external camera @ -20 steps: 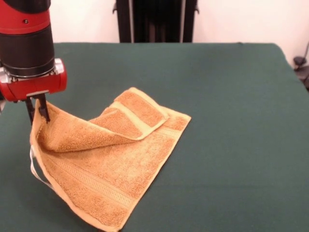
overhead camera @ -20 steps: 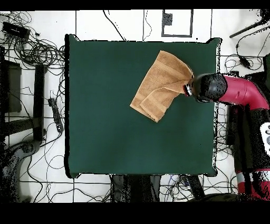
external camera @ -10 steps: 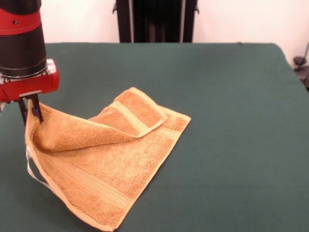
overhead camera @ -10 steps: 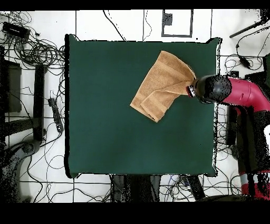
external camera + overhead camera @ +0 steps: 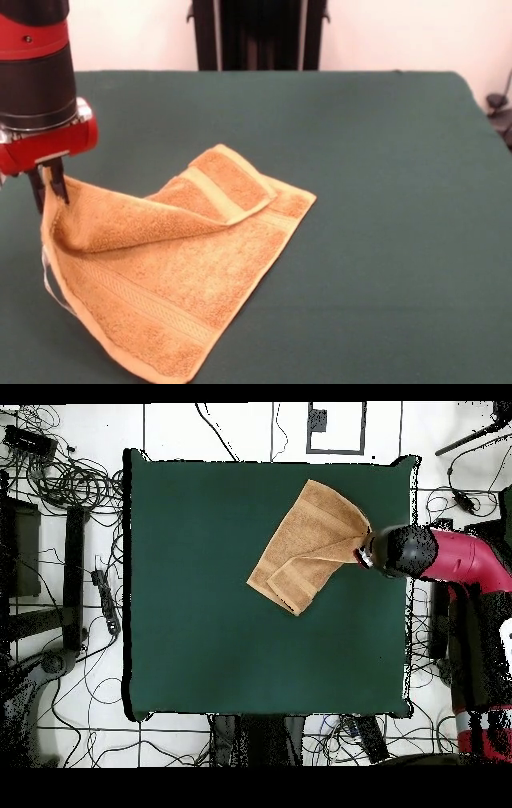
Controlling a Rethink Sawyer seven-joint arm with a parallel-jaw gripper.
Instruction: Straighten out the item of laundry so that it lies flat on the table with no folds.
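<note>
The golden-orange towel (image 5: pixel 168 272) lies on the dark green table (image 5: pixel 384 200) at the left of the front view, with one corner folded back over its middle. My gripper (image 5: pixel 48 188) is shut on the towel's left corner and holds that corner a little above the cloth. A paler woven band crosses the folded flap, and a small white tag hangs below the lifted edge. From overhead, the towel (image 5: pixel 305 544) sits near the table's upper right, with the gripper (image 5: pixel 365 556) at its right edge, close to the table's right side.
The red and black arm (image 5: pixel 450 559) reaches in over the table's right edge in the overhead view. Cables and stands (image 5: pixel 60 474) lie on the floor around the table. A black frame (image 5: pixel 256 32) stands behind the table's far edge.
The gripper has carried the held corner slightly further towards the table's edge, drawing the towel a little with it. The fold over the middle remains.
</note>
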